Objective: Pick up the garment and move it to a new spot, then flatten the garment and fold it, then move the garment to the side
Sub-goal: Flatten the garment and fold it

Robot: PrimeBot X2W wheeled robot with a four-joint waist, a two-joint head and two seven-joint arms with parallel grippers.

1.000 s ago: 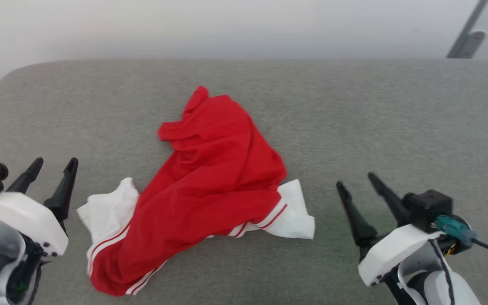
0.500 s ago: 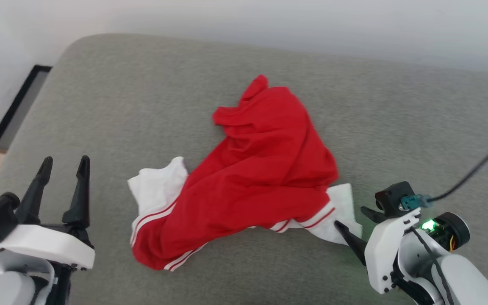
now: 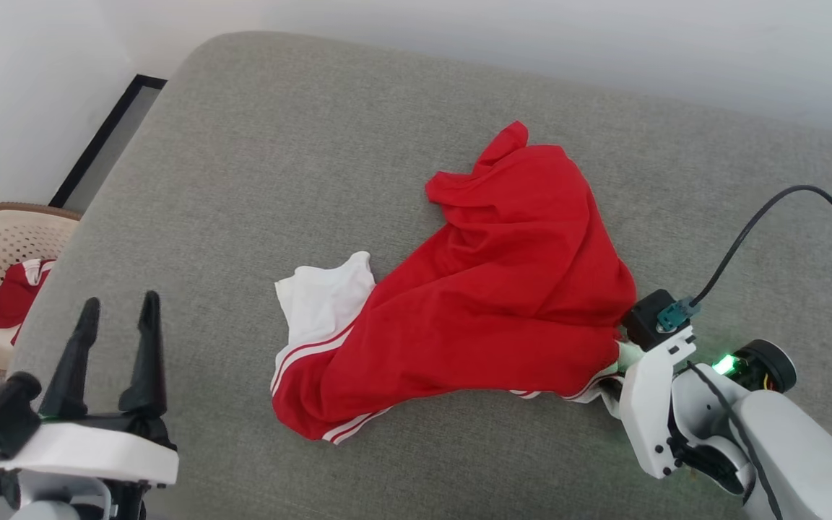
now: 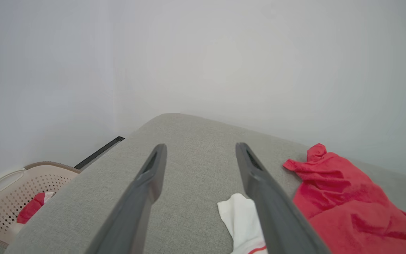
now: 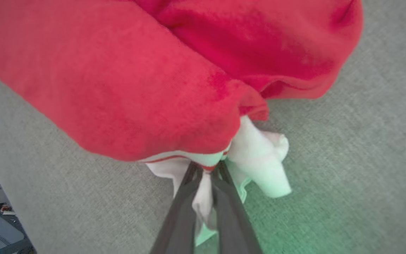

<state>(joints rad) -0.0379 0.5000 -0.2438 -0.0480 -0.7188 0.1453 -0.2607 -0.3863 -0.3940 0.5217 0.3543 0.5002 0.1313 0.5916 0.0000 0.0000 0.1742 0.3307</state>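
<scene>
On the grey cushion (image 3: 257, 180), in the head view, we see the garment (image 3: 488, 303) lying crumpled. Our right gripper (image 3: 614, 365) meets its near right corner, and our left gripper (image 3: 120, 300) sits well apart from it, jaws released. In the left wrist view the garment lies right of those parted jaws. In the right wrist view our right jaws are clenched on its white cuff (image 5: 259, 158).

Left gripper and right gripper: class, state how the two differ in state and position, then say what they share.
The left gripper is open, fingers spread, holding nothing; the right gripper is shut on the white cuff of the garment. The left gripper sits over the bare grey cushion, apart from the garment; the right gripper touches its edge. Both have two long dark fingers.
</scene>
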